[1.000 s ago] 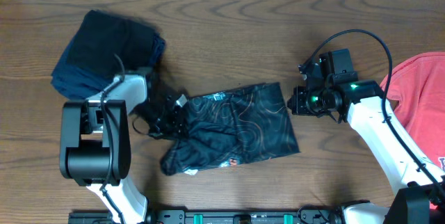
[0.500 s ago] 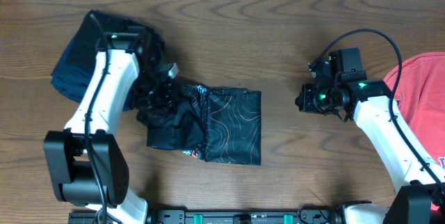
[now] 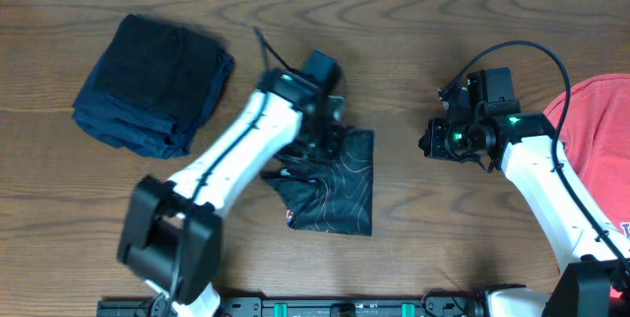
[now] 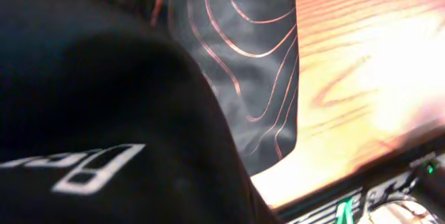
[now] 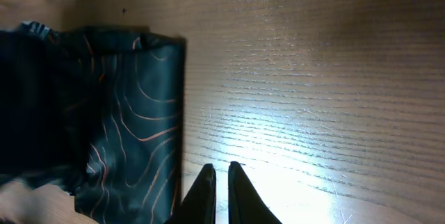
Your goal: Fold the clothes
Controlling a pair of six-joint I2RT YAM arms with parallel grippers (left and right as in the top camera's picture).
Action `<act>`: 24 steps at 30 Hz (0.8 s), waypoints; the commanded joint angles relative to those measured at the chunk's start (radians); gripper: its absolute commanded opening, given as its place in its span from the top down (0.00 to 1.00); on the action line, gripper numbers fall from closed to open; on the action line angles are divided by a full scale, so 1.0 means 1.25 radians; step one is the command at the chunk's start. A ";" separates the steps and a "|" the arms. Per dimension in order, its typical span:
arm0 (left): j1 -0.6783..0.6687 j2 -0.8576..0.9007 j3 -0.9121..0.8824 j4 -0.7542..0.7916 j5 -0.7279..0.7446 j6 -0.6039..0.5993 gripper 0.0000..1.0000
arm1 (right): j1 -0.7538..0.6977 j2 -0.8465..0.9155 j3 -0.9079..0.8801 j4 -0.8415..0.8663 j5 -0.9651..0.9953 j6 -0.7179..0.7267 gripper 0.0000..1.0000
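two arms: left gripper (image 3: 320, 145) over the jersey (image 3: 345, 194) mid-frame, probably laying a fold, grip unclear; right gripper (image 5: 221, 170) hangs closed, empty.

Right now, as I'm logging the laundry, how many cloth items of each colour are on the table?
black jersey with orange contour lines: 1
dark blue folded stack: 1 (whether it is more than one garment cannot be told)
coral-red T-shirt: 1
Total: 3
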 commanded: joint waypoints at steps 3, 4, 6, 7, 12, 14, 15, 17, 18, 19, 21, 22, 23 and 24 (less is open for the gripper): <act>-0.058 0.062 -0.013 0.031 -0.021 -0.091 0.68 | -0.011 0.002 0.004 0.002 0.009 -0.010 0.93; -0.066 0.069 -0.013 0.040 -0.021 -0.096 0.66 | -0.012 0.002 0.004 0.003 0.009 -0.010 0.93; -0.079 0.072 -0.013 0.057 -0.021 -0.105 0.51 | -0.011 0.002 0.004 0.002 0.009 -0.010 0.91; -0.084 0.072 -0.013 0.066 -0.021 -0.110 0.40 | -0.011 0.002 0.004 0.002 0.009 -0.010 0.91; -0.095 0.071 -0.006 0.070 -0.015 -0.112 0.33 | -0.011 0.002 0.003 -0.001 0.009 -0.010 0.87; -0.093 0.069 0.001 0.055 -0.015 -0.111 0.33 | -0.010 0.002 0.003 0.000 0.008 -0.010 0.85; -0.089 0.067 0.009 0.042 -0.015 -0.109 0.33 | -0.009 0.002 0.004 0.000 0.005 -0.016 0.85; -0.082 0.060 0.026 0.015 -0.015 -0.108 0.33 | -0.009 0.002 0.004 0.003 -0.028 -0.048 0.84; -0.075 0.053 0.038 -0.001 -0.015 -0.105 0.33 | -0.009 0.002 0.004 0.004 -0.048 -0.063 0.83; -0.068 0.046 0.049 -0.013 -0.015 -0.099 0.33 | -0.009 0.002 0.004 0.004 -0.059 -0.068 0.82; -0.053 0.027 0.076 -0.039 -0.017 -0.081 0.33 | -0.009 0.002 0.004 0.004 -0.061 -0.067 0.82; -0.044 0.016 0.089 -0.051 -0.022 -0.071 0.33 | -0.009 0.002 0.003 0.004 -0.061 -0.067 0.82; -0.033 0.002 0.102 -0.062 -0.028 -0.053 0.33 | -0.009 0.002 0.003 0.004 -0.061 -0.068 0.82; -0.022 -0.011 0.107 -0.067 -0.040 -0.041 0.33 | -0.009 0.002 0.004 0.004 -0.062 -0.068 0.82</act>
